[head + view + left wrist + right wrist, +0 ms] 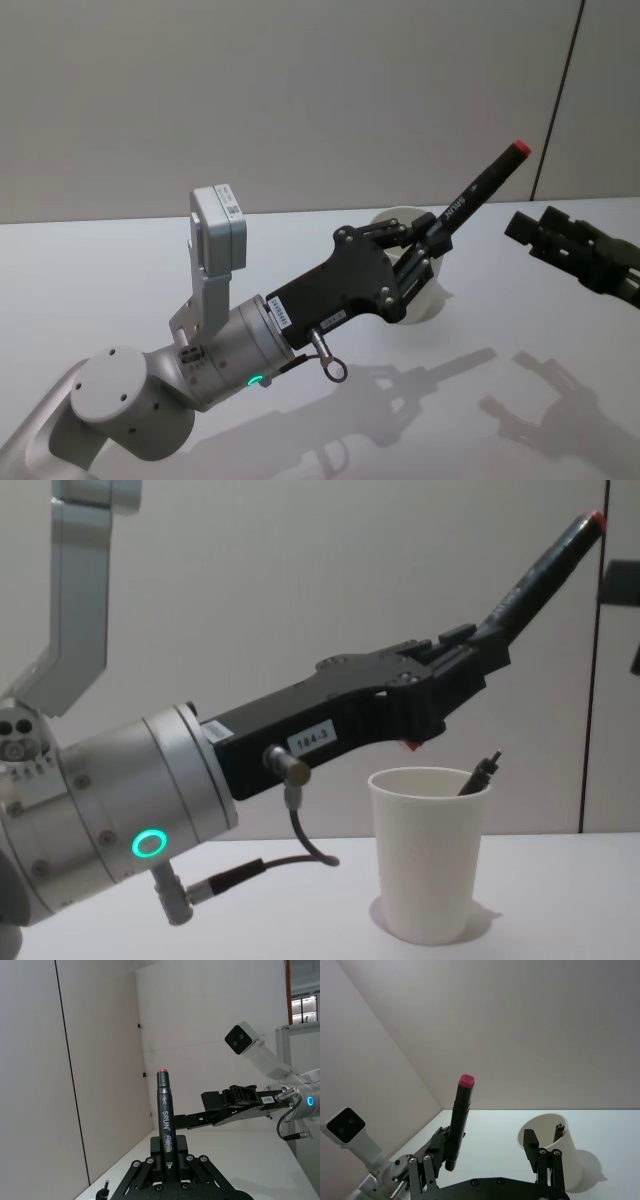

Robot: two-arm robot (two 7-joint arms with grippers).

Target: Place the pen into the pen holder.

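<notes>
My left arm reaches forward and upward from the low left, wrist tilted up. My left gripper (432, 242) hangs in the air above the cup (430, 865), clear of its rim. Its jaws are closed tight on the lower end of the pen (482, 188). The pen slants up and away to the right with its red end highest, wholly outside the cup. My right gripper (522, 228) comes in from the right at about the same height, well apart from the pen. Its jaws are spread wide with nothing between them.

Below is a flat white table (100, 270), matte, carrying soft shadows of both grippers. The cup stands upright on it, just beyond and beneath my left gripper. Behind runs a plain pale wall (300, 100) with one thin dark seam (562, 100) running from top to bottom.

The pen is a round black barrel with white lettering and a red end. The cup is white paper, tapered, with a rolled rim, and a second pen (481, 770) leans inside it, its dark tip poking above the rim. My fingers are black linkages with small screws. My wrist is a smooth silver cylinder with a green ring light (150, 843) and a thin black cable.
</notes>
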